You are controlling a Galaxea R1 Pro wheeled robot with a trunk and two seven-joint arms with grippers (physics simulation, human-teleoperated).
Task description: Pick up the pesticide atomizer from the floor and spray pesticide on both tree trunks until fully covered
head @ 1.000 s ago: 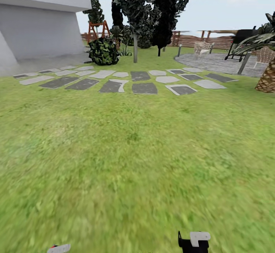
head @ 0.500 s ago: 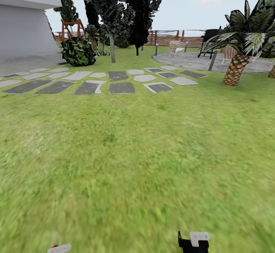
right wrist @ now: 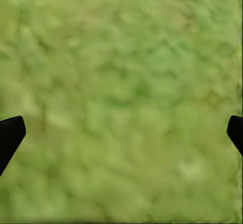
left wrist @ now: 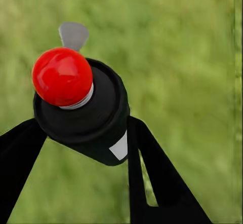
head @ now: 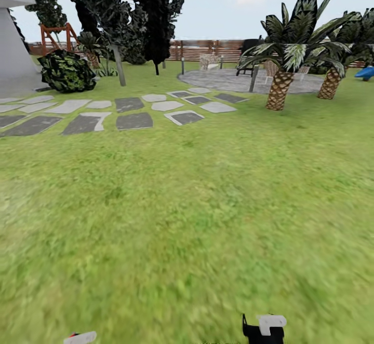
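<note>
Green lawn (head: 208, 204) stretches to grey stepping stones (head: 134, 121) and a brown slat fence (head: 202, 49). Between the left gripper's (left wrist: 83, 133) black fingers (left wrist: 152, 168), clamped on its body, sits the dark spray bottle with red cap (left wrist: 81, 107). The right gripper (right wrist: 121, 127) hangs spread wide over grass.

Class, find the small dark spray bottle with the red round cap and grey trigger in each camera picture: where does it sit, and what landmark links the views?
Head view: a grey-and-red sliver of the spray bottle at the bottom edge, left of centre.
Left wrist view: mid-frame, held between the left gripper's black fingers.
Right wrist view: the open right gripper over grass.
Shared landmark: the green lawn.
</note>
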